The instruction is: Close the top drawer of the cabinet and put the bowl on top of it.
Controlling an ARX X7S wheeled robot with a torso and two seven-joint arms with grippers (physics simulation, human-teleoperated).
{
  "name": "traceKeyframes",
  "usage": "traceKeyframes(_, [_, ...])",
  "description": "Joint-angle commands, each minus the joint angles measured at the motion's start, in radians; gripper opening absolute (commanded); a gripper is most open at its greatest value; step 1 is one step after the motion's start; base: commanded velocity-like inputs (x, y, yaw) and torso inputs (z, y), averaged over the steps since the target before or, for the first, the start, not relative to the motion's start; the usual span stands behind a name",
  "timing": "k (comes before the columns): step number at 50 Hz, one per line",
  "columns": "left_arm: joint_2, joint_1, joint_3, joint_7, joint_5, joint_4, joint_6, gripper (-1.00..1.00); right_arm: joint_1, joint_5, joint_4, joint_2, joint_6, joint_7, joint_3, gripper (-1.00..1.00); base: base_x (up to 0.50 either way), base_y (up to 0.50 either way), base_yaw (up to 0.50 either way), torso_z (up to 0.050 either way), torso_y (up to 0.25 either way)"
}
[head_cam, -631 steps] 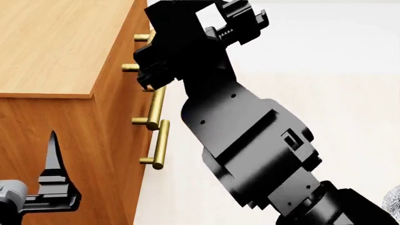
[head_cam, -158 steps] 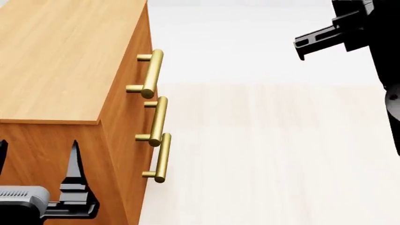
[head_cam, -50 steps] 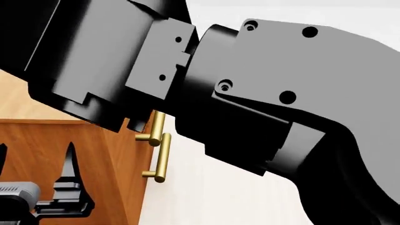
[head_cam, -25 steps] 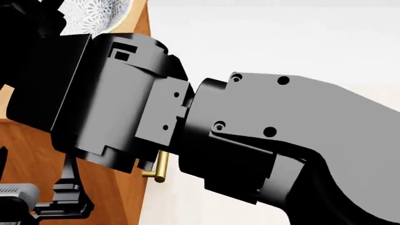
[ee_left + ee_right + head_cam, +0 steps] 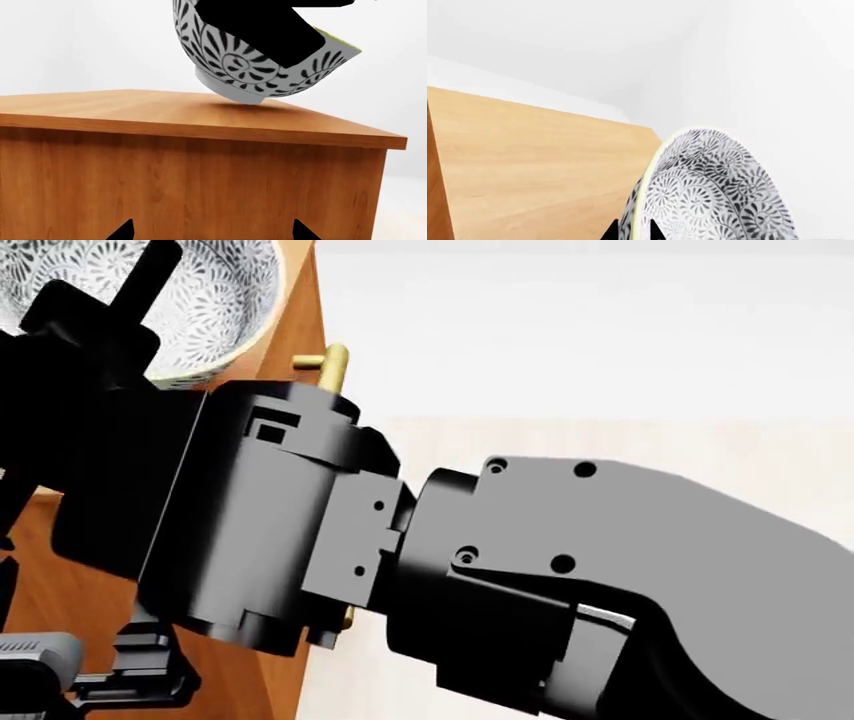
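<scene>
The bowl [image 5: 200, 310], white with dark floral pattern, hangs tilted over the cabinet [image 5: 200, 170], its base right at the flat top [image 5: 527, 165]; whether it touches I cannot tell. My right gripper [image 5: 634, 231] is shut on the bowl's pale rim [image 5: 642, 200], one finger inside and one outside. Of the top drawer only one end of its brass handle [image 5: 331, 365] shows; my right arm [image 5: 534, 570] hides the front. My left gripper [image 5: 213, 232] is open, its tips wide apart, facing the cabinet's side panel.
A pale floor [image 5: 601, 360] stretches to the right of the cabinet. A white wall [image 5: 80, 45] rises behind the cabinet. My right arm fills the middle of the head view and hides the lower drawers.
My right arm has carried the bowl in over the cabinet top; one second ago only a part of the bowl showed, now more of it does. The left gripper has stayed put.
</scene>
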Motion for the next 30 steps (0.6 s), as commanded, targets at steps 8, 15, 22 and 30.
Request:
traceKeyframes(8, [0.000,-0.002,0.002,-0.003,-0.005,-0.005,0.002,1.00,0.107,0.039,-0.001,0.000,-0.002,0.035,-0.005,1.00,0.00,0.00,0.00,0.000,0.000])
traceKeyframes(15, [-0.004,-0.001,0.004,-0.005,-0.005,0.004,0.000,1.00,0.351,0.153,0.098,0.000,-0.059,0.049,-0.004,1.00,0.00,0.00,0.00,0.000,0.000])
traceKeyframes(22, [-0.004,-0.003,0.011,-0.010,-0.001,0.010,-0.003,1.00,0.533,0.193,0.268,0.000,-0.084,0.020,-0.007,1.00,0.00,0.00,0.00,0.000,0.000])
traceKeyframes(30, [-0.005,-0.002,0.017,-0.012,0.000,0.023,-0.004,1.00,0.585,0.050,0.391,0.011,0.014,-0.033,0.084,1.00,0.00,0.00,0.00,0.000,0.000])
